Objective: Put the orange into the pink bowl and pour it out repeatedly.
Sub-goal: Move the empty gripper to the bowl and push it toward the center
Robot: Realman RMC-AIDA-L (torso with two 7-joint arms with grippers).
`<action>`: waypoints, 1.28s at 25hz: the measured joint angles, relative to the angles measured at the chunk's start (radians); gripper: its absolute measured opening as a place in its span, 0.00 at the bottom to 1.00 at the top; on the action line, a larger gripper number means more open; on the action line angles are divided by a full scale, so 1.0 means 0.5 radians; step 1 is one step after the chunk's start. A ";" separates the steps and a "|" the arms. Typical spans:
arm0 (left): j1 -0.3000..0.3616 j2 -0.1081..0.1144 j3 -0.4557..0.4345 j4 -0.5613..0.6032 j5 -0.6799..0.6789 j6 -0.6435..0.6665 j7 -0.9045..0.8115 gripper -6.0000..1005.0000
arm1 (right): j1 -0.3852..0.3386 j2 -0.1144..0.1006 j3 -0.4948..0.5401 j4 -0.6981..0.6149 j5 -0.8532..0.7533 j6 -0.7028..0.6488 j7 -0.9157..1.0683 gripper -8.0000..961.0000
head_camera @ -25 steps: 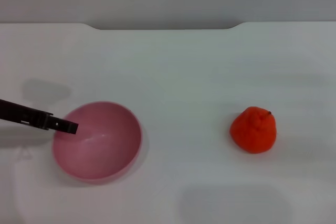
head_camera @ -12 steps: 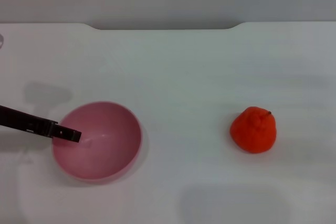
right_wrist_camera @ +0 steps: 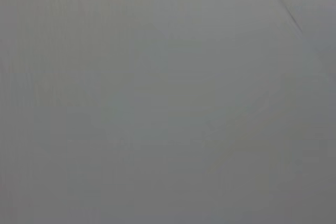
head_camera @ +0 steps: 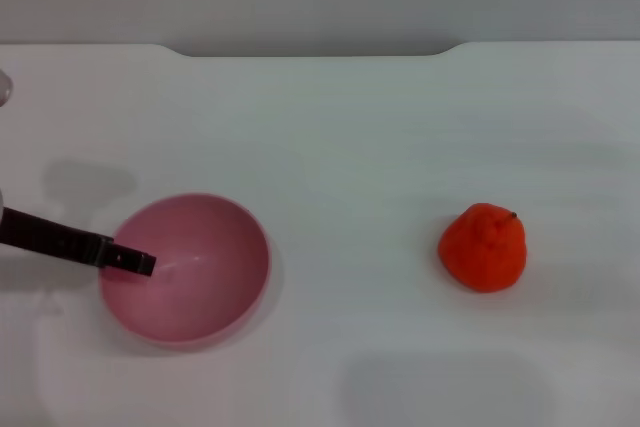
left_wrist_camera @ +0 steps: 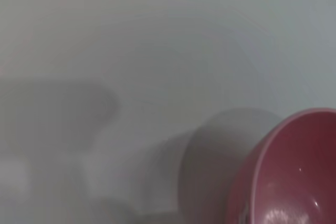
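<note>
In the head view I see the round, deep, matte pink plastic bowl (head_camera: 186, 269) sitting upright in the lower left of the frame on the plain white table (head_camera: 330, 137), its interior empty. The bright red-orange lumpy orange with a knobbed top and tiny dark stem (head_camera: 483, 247) rests on the table in the right half of the frame, well apart from the bowl and touched by nothing. My left gripper (head_camera: 130, 262) enters from the left edge as a thin dark bar whose tip lies over the bowl's left rim; only that one slim finger shows, so I cannot tell how its claw is set, nor whether it grips the rim or merely hovers at it. The left wrist view shows part of the bowl's rim and glossy inside at the lower right of the frame (left_wrist_camera: 294, 177), with its shadow on the table beside it, and none of that arm's fingers. The right gripper appears in no view; the right wrist view shows only blank grey surface. My reading of progress: with the fruit out on the table and the bowl empty and level, the current cycle's placing step is not yet done; the orange has to be picked up, dropped into the bowl, and then tipped out.
</note>
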 joint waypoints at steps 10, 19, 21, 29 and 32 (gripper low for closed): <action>-0.030 -0.003 0.003 0.020 0.000 -0.032 -0.008 0.58 | -0.008 0.000 0.007 0.003 0.000 0.000 0.000 0.57; -0.053 0.003 0.005 0.020 0.001 0.000 -0.009 0.31 | -0.009 0.000 0.015 0.003 0.000 -0.002 0.000 0.57; -0.057 0.003 0.009 0.021 0.002 0.004 -0.009 0.23 | -0.007 0.000 0.015 0.002 0.000 -0.003 0.000 0.57; -0.078 0.009 0.009 0.022 0.003 0.006 -0.011 0.06 | -0.004 0.000 0.019 -0.002 0.000 -0.003 0.000 0.56; -0.081 0.009 0.001 0.044 0.003 0.006 -0.010 0.05 | -0.007 0.000 0.012 -0.017 0.000 -0.003 0.013 0.56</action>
